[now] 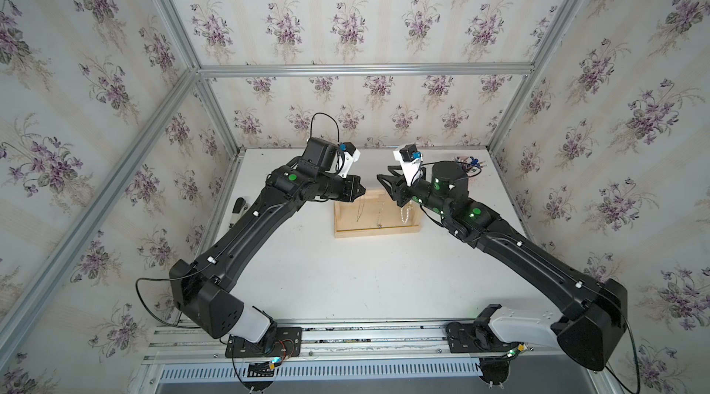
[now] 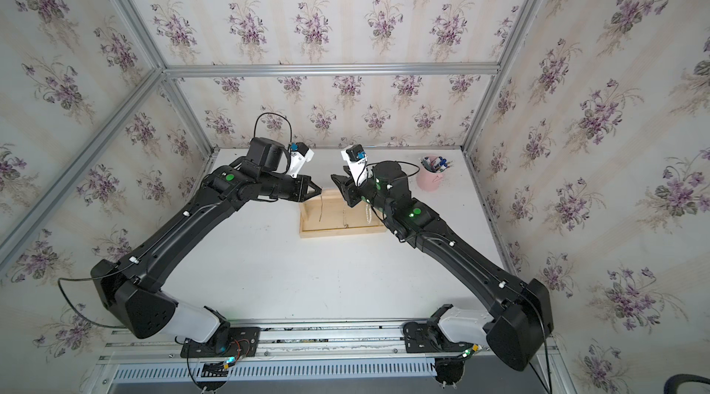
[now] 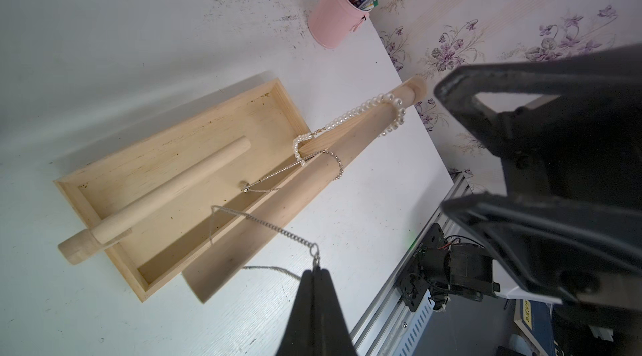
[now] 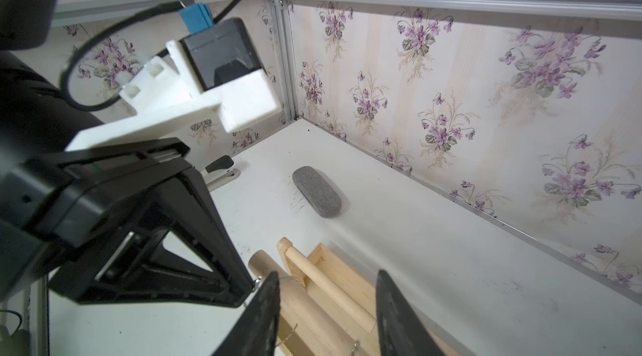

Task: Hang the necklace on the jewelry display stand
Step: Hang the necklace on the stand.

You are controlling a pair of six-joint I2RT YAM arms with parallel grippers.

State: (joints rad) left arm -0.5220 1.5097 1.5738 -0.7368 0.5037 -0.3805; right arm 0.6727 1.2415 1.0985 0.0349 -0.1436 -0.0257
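Your left gripper (image 3: pixel 314 272) pinches the necklace (image 3: pixel 274 227) by its end ring, likely so the loop drapes across the rail (image 3: pixel 351 135) of the stand (image 1: pixel 374 232) mid-table. Your right gripper (image 4: pixel 328 276) stands part open and empty beside it, free to help. Three strands in all: pearls (image 3: pixel 347 116) and a bead chain (image 3: pixel 338 166) already hung, one held

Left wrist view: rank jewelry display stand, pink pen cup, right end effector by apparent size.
1. jewelry display stand
2. right end effector: close to camera and cropped, so unsure versus the stand
3. pink pen cup
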